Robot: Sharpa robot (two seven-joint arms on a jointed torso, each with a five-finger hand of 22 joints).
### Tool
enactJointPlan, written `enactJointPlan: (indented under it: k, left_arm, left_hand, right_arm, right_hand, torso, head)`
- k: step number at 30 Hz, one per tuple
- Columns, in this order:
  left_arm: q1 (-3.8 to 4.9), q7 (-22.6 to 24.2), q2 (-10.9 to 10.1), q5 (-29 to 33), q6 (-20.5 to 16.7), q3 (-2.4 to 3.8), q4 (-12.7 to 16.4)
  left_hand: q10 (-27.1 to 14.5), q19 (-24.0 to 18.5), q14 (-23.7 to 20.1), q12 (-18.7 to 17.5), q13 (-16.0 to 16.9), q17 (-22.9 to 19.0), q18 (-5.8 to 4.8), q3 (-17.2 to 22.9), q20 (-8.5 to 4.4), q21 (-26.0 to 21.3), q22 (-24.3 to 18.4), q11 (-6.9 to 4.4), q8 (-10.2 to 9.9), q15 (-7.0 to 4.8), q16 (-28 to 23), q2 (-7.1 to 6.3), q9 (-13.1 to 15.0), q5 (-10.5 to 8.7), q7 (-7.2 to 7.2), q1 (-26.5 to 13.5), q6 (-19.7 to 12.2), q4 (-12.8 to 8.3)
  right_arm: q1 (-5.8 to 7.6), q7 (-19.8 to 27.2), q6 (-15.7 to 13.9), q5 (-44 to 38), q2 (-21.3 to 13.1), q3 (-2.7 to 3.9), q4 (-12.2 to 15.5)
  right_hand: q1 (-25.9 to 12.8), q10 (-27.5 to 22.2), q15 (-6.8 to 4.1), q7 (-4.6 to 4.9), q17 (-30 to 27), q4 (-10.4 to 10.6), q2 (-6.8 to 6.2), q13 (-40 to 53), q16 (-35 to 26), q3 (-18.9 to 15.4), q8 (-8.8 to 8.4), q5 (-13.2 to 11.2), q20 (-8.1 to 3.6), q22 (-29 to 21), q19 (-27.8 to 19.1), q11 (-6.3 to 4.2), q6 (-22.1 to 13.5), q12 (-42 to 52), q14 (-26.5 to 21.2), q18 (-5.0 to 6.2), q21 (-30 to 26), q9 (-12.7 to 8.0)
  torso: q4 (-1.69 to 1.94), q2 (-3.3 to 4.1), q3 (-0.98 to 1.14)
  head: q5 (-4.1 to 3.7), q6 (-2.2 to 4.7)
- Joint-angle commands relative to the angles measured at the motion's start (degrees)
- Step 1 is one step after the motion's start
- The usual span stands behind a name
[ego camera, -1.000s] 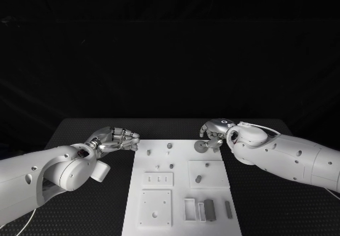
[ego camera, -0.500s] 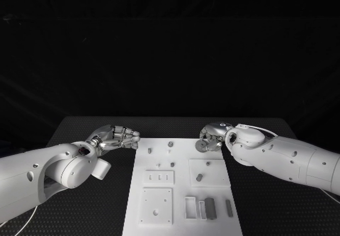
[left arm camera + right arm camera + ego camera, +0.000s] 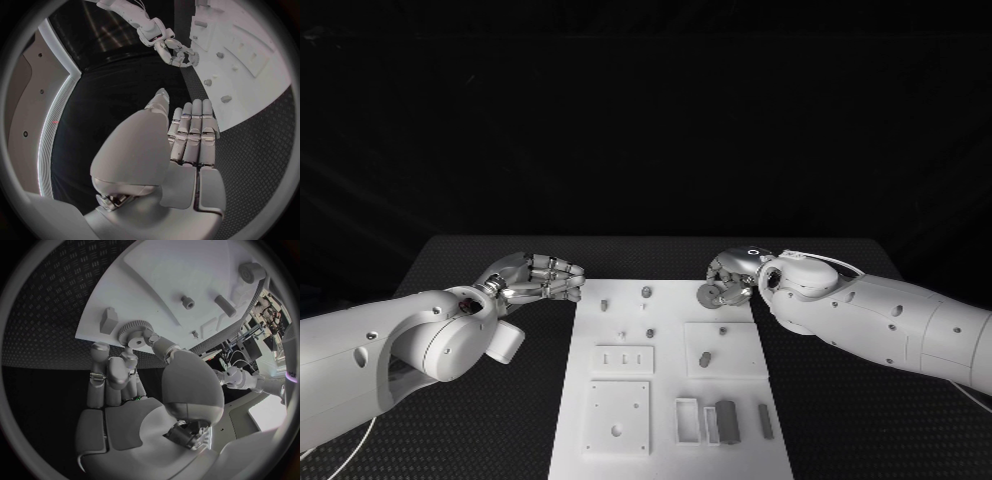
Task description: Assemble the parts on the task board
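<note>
— What's the head view giving you?

— I see the task board (image 3: pixel 668 380) in the lower middle of the frame, on the black surface (image 3: pixel 488 260). My right hand (image 3: pixel 728 272) sits at the board's upper right corner, fingers pinching a small grey gear (image 3: pixel 711 294) just above the plate. My left hand (image 3: pixel 531 278) hangs off the board's upper left edge, fingers nearly straight, holding nothing that I can see. A few pegs (image 3: pixel 646 292) stand near the top of the board, and grey blocks (image 3: pixel 718 422) lie beside empty white trays at the lower right.

— And the left wrist view?

— The left hand (image 3: pixel 187 135) fills the middle, fingers straight and side by side with nothing in them; the right hand (image 3: pixel 178 52) shows small at the upper middle, beside the board (image 3: pixel 250 45).

— Right wrist?

— The right hand (image 3: pixel 119 375) has the gear (image 3: pixel 132 332) clamped between its fingertips in the middle left, right at the board's (image 3: pixel 187 275) near edge. A peg (image 3: pixel 187 302) stands further in.

— How will the gear handle?

— I judge it light, rigid, probably hard plastic. The toothed rim gives grip, so I'd hold it by the rim, leave the centre bore free and keep it level, or it may bind going onto a peg.
</note>
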Motion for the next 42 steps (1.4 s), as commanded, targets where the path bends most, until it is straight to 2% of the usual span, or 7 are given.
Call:
enactJointPlan:
  k: [1,8,20,28,29,32,42]
  left_arm:
    - [0.07,0.52,0.08,-0.21,0.70,0.04,0.05]
    - [0.07,0.53,0.09,-0.22,0.71,0.04,0.05]
    - [0.07,0.57,-0.09,-0.24,0.63,0.04,0.29]
    - [0.07,0.55,-0.08,-0.24,0.61,0.04,0.29]
    - [0.07,0.58,-0.10,-0.24,0.62,0.04,0.27]
    - [0.07,0.55,-0.10,-0.25,0.62,0.04,0.23]
    - [0.07,0.61,-0.36,-0.25,0.45,0.03,0.37]
  left_hand:
    - [0.06,-0.09,-0.15,-0.39,-0.05,0.10,-0.35,0.25,0.20,-0.19,-0.10,0.43,-0.20,0.31,-0.29,-0.39,-0.06,-0.13,1.01,-0.38,-0.25,-0.10]
    - [0.07,-0.08,-0.15,-0.40,-0.06,0.11,-0.34,0.26,0.19,-0.20,-0.10,0.43,-0.21,0.31,-0.31,-0.39,-0.06,-0.13,1.01,-0.37,-0.25,-0.11]
    - [0.11,-0.07,-0.13,-0.45,-0.06,0.14,-0.35,0.28,0.20,-0.23,-0.10,0.43,-0.23,0.30,-0.34,-0.38,-0.05,-0.13,1.01,-0.36,-0.23,-0.11]
    - [0.13,-0.06,-0.12,-0.46,-0.07,0.15,-0.35,0.28,0.20,-0.25,-0.10,0.43,-0.23,0.30,-0.36,-0.38,-0.05,-0.14,1.00,-0.37,-0.22,-0.11]
    - [0.13,-0.06,-0.12,-0.47,-0.07,0.16,-0.35,0.29,0.20,-0.25,-0.10,0.43,-0.23,0.30,-0.36,-0.38,-0.05,-0.14,1.00,-0.37,-0.22,-0.11]
    - [0.14,-0.05,-0.12,-0.48,-0.07,0.16,-0.35,0.29,0.20,-0.25,-0.11,0.43,-0.24,0.30,-0.37,-0.38,-0.05,-0.13,1.00,-0.37,-0.22,-0.11]
    - [0.15,-0.04,-0.12,-0.50,-0.08,0.18,-0.35,0.30,0.20,-0.27,-0.11,0.43,-0.24,0.30,-0.39,-0.38,-0.05,-0.13,1.00,-0.38,-0.20,-0.11]
  right_arm:
    - [-0.41,0.38,1.16,-3.84,0.15,-0.29,-0.39]
    - [-0.67,0.76,0.38,-6.18,0.48,-0.49,-0.27]
    - [-1.75,0.75,0.13,-9.22,1.03,-1.20,-0.16]
    - [-1.83,0.76,-2.30,-9.27,0.90,-1.30,0.52]
    - [-1.83,0.59,-2.94,-9.57,0.82,-1.29,1.03]
    - [-1.83,0.05,-4.16,-10.29,0.70,-1.27,1.93]
    - [-1.22,-3.21,-10.04,-14.84,-0.22,0.27,9.07]
  right_hand:
    - [0.44,-0.31,-0.18,1.06,-0.10,-1.01,0.76,0.05,0.36,-0.17,0.21,0.33,-0.21,1.17,-0.40,-0.30,0.08,0.16,-0.19,1.53,0.39,0.05]
    - [1.19,-0.06,-0.38,0.80,-0.27,-3.07,2.30,-0.01,0.47,-0.50,0.75,0.33,-0.02,1.16,-0.59,-0.54,1.13,0.30,-0.22,1.53,0.59,0.29]
    - [0.23,0.29,-0.58,0.53,-0.41,-3.01,1.96,-0.11,0.53,-0.85,1.11,0.33,0.14,1.09,-0.47,-0.77,1.94,0.38,-0.13,1.53,0.71,0.42]
    - [0.16,0.39,-0.67,0.42,-0.43,-2.90,2.20,-0.13,0.54,-0.77,1.34,0.33,0.14,1.07,-0.43,-0.87,2.38,0.40,-0.11,1.53,0.72,0.52]
    - [0.04,0.68,-0.80,0.06,-0.44,-2.34,3.83,-0.15,0.60,-0.47,2.42,0.38,0.15,1.05,-0.24,-1.18,4.28,0.51,-0.01,1.53,0.79,1.00]
    - [-0.11,1.02,-1.26,-0.33,-0.44,-2.50,3.99,-0.21,0.70,-0.63,2.80,0.34,0.12,1.09,-0.15,-1.56,4.99,0.57,0.09,1.53,0.89,1.19]
    - [-0.62,1.79,-1.91,-0.89,-0.51,-3.02,3.77,-0.52,0.91,-0.91,2.98,0.33,-0.14,1.06,0.23,-2.14,5.63,0.42,0.24,1.53,1.13,1.39]
  torso:
    - [0.05,0.01,0.00]
    - [0.00,0.01,-0.02]
    - [0.02,-0.02,-0.07]
    - [0.08,-0.06,-0.15]
    - [0.09,-0.07,-0.12]
    - [0.12,-0.03,-0.08]
    - [-0.01,-0.06,-0.15]
  head:
    - [-0.05,-0.09]
    - [-0.07,-0.21]
    - [-0.40,-0.19]
    - [-0.41,-0.20]
    - [-0.28,-0.22]
    - [-0.16,-0.26]
    - [0.16,-0.10]
